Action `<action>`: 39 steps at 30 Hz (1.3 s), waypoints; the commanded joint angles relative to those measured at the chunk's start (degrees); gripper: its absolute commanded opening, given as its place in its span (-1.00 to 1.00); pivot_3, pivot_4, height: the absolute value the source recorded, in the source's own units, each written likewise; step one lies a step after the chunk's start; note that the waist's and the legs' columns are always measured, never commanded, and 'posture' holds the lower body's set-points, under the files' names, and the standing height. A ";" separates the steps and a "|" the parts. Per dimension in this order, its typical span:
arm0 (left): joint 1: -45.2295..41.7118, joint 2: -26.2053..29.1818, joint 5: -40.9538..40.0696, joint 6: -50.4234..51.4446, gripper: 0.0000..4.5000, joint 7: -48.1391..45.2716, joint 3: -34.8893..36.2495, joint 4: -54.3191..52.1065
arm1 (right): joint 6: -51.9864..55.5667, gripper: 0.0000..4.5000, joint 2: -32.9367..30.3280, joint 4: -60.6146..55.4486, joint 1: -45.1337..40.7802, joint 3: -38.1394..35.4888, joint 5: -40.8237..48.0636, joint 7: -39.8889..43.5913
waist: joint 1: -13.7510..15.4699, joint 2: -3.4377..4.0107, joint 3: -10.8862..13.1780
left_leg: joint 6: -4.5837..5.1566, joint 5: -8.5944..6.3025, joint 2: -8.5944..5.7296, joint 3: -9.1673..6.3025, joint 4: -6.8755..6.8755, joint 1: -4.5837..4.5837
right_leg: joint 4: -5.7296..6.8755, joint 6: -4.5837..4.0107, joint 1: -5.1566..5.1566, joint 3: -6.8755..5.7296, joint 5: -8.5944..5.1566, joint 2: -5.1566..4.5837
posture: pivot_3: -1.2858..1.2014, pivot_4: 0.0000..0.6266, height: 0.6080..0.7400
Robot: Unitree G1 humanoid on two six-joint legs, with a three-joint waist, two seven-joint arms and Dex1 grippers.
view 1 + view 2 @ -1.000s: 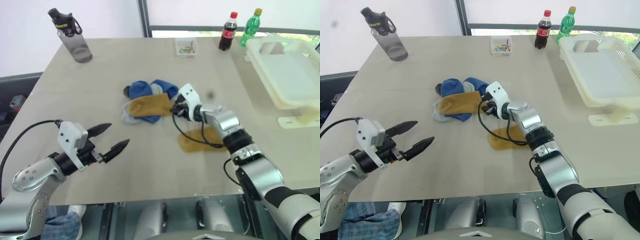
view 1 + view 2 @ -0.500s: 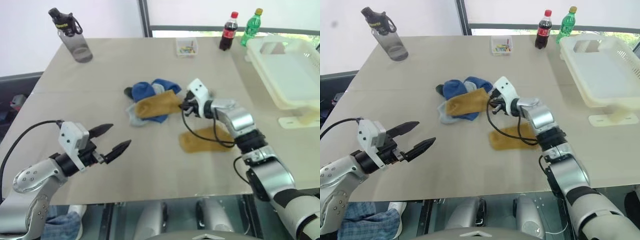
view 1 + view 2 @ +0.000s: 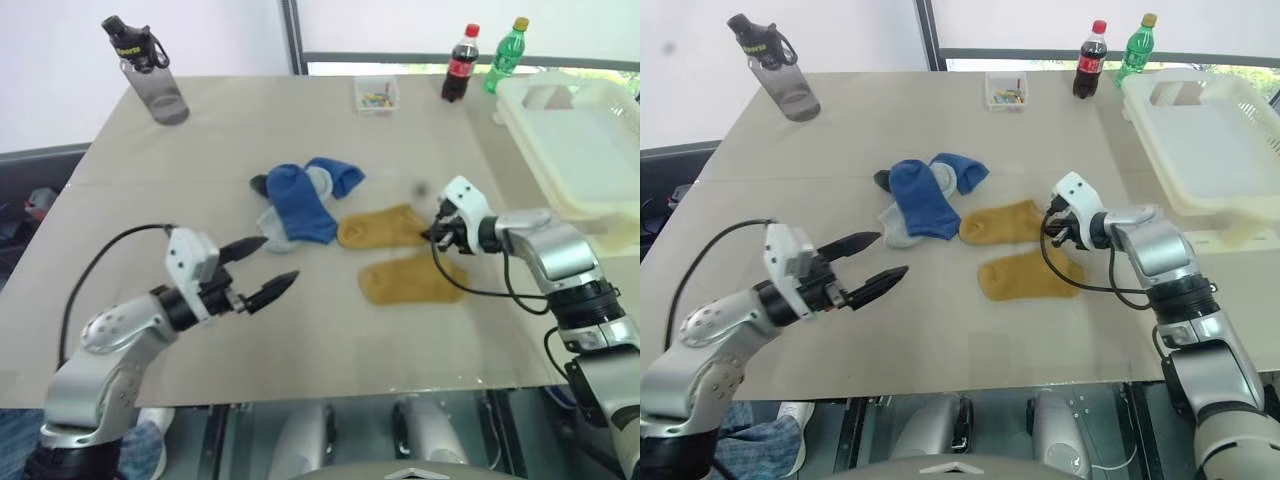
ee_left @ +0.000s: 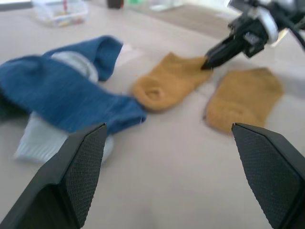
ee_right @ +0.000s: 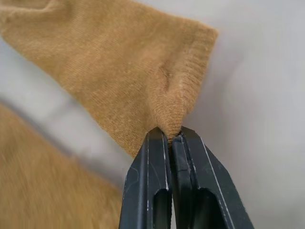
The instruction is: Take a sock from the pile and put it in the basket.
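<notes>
Worktop (image 3: 970,350): broad beige surface carrying everything else.
Basket (image 3: 1215,150): whitish tub with a handle cut-out in its far rim, at the far right edge of the worktop, well apart from the socks.
Pile (image 3: 925,195): blue and light grey socks heaped near the middle of the worktop; a long blue sock lies on top, a second blue sock curls at the far side, and a grey one pokes out at the near left.
Held mustard sock (image 3: 1002,222): lies flat just right of the pile, its left end close to the blue sock, its right edge pinched up.
Second mustard sock (image 3: 1028,274): flat on the worktop, just nearer than the held one and apart from it.
Right hand (image 5: 171,136): fingers pressed tight together on a fold at the ribbed edge of the held mustard sock; it sits to the right of both mustard socks.
Left hand (image 3: 878,262): fingers spread wide and holding nothing, hovering over bare worktop at the near left, pointing toward the pile.
Water bottle (image 3: 775,65): dark, with a black cap, far left corner.
Cola bottle (image 3: 1087,60): red cap, at the far edge.
Green bottle (image 3: 1135,50): yellow cap, just right of the cola bottle.
Small clear box (image 3: 1005,92): coloured bits inside, at the far edge left of the cola bottle.
</notes>
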 commanded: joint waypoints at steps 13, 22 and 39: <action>-21.09 -18.28 6.50 17.03 1.00 17.79 -13.65 17.75 | -0.25 -0.98 -0.38 -4.28 2.40 -2.29 -0.18 -4.03 | 0.82 -0.06 -0.02 | -0.17 0.11 0.00 0.00 0.20 0.02 | 0.20 0.02 0.03 0.00 0.01 0.11 | 0.03 -0.52 1.00; -25.32 -20.76 7.13 26.10 0.60 22.19 -13.04 22.15 | -0.36 -1.00 0.53 -4.66 3.45 -3.25 0.34 -6.22 | 1.02 -0.06 -0.04 | -0.18 0.11 -0.02 -0.02 0.42 0.04 | 0.37 0.02 0.09 0.01 0.00 0.09 | 0.03 -0.52 1.00; -30.09 -19.70 18.50 19.49 -0.98 20.38 -20.90 28.21 | 0.04 -1.00 1.64 -5.67 4.02 -3.69 1.13 -8.31 | 1.20 -0.06 -0.04 | -0.18 0.11 -0.09 -0.05 0.68 0.03 | 0.59 0.02 0.12 0.01 0.00 0.07 | 0.03 -0.52 1.00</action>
